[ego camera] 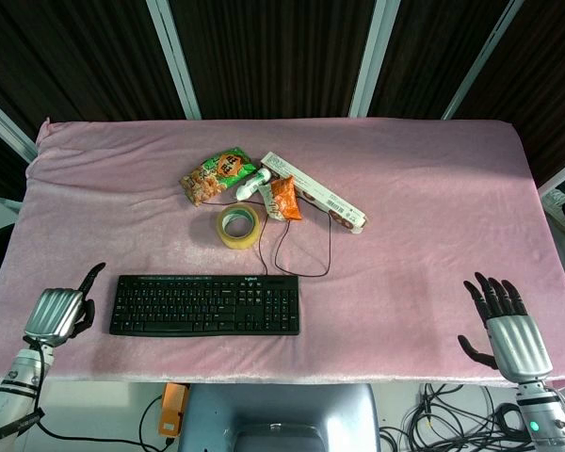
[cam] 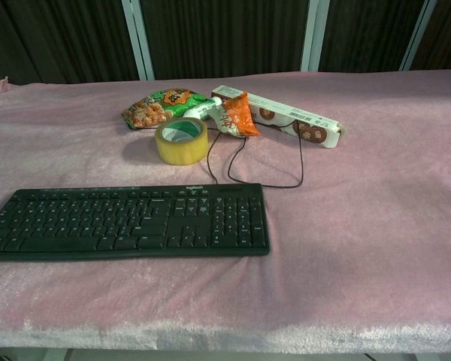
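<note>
Left hand (ego camera: 55, 313) sits at the near-left edge of the desk (ego camera: 433, 226), just beside the left end of the black keyboard (ego camera: 205, 304) but apart from it. Most fingers are curled in w/ one finger (ego camera: 91, 275) sticking out straight, pointing away from the robot; it holds nothing. Chest view doesn't show this hand at all.

Right hand (ego camera: 508, 325) hovers at the near-right corner of the desk, palm down, fingers spread and extended, nothing in it. It's well apart from the keyboard and everything else.

Keyboard lies flat near the front edge, left of centre, long side parallel to the edge. Its thin black cable (ego camera: 306, 250) loops out from the back edge toward the cluster of items behind.

Behind the keyboard: a roll of yellowish tape (ego camera: 238, 226) lying flat, near the keyboard's back edge. Further back, a green snack bag (ego camera: 217, 174), a small orange packet (ego camera: 284, 198), and a long white box w/ brown round prints (ego camera: 313, 190) lying at a diagonal. A white tube-like item (ego camera: 251, 185) sits between bag and box, prob. a bottle, but too small to be sure. These all touch or overlap.

Pink plush cloth covers the whole desk.
</note>
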Available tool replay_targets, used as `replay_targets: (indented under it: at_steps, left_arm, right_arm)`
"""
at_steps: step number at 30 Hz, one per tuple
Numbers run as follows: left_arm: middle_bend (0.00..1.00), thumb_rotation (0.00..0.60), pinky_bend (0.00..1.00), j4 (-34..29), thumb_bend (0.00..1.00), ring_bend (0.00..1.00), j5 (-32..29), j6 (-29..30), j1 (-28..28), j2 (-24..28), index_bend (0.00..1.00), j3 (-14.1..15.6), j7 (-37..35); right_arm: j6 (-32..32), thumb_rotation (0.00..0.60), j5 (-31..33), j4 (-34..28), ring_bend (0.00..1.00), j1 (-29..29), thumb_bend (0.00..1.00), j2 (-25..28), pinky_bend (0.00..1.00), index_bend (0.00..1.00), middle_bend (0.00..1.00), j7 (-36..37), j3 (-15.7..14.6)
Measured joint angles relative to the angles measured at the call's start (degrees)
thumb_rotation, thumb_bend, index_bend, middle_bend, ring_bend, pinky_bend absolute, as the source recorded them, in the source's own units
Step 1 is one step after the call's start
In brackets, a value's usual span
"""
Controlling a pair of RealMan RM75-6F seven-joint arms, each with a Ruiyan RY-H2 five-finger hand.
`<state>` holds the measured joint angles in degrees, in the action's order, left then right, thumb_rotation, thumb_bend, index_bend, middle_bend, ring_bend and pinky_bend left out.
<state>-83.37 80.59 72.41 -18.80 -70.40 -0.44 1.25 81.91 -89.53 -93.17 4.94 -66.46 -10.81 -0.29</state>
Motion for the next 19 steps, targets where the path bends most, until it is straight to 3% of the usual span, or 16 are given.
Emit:
replay_targets:
  at_steps: [3,4,5,6,7,10,15,19]
  left_arm:
    - [0.58,0.6,0.76,-2.5,0.59,0.64,2.2,8.3,3.2,1.7,0.01,-0.2,0.1]
    - [0.36,0.6,0.52,-3.5,0.53,0.41,2.8,10.7,4.5,2.3,0.0,-0.1,0.1]
    - [0.24,0.6,0.39,-4.5,0.5,0.28,3.3,12.8,5.9,3.0,0.0,0.1,0.1]
    - [0.05,0.6,0.14,-6.0,0.44,0.07,3.5,14.8,8.0,3.8,0.0,0.6,0.0]
    - [0.0,0.6,0.02,-6.9,0.41,0.0,3.6,15.7,9.6,4.2,0.0,1.3,0.0]
    - [0.0,0.6,0.0,-7.6,0.4,0.0,4.8,17.2,13.5,4.4,0.0,3.3,0.0]
    - [0.0,0.6,0.0,-6.2,0.4,0.0,12.2,21.7,14.4,4.0,0.0,4.6,-0.6]
    - [0.0,0.6,0.0,-5.2,0.4,0.0,13.0,21.1,14.8,3.8,0.0,4.9,-1.6]
  right_arm:
    - [0.1,0.6,0.0,0.0,0.0,0.0,0.41,0.0,0.0,0.0,0.0,0.0,0.0]
    - [0.1,0.6,0.0,0.0,0.0,0.0,0.41,0.0,0.0,0.0,0.0,0.0,0.0]
    - [0.1,0.6,-0.1,0.0,0.0,-0.1,0.41,0.0,0.0,0.0,0.0,-0.1,0.0]
    - [0.2,0.6,-0.1,0.0,0.0,-0.1,0.41,0.0,0.0,0.0,0.0,-0.2,0.0]
    - [0.3,0.6,-0.2,0.1,0.0,-0.1,0.41,-0.1,0.0,0.0,0.0,-0.3,0.0]
    - [0.4,0.6,-0.5,0.0,0.0,-0.1,0.41,-0.1,0.0,0.0,0.0,-0.4,-0.2]
    - [0.6,0.6,-1.5,0.1,0.0,-0.2,0.41,-0.2,0.0,0.0,0.0,-0.5,-0.7]
    - [0.2,0.6,-1.5,0.1,0.0,-0.1,0.41,-0.4,0.0,0.0,0.0,-0.8,-0.7]
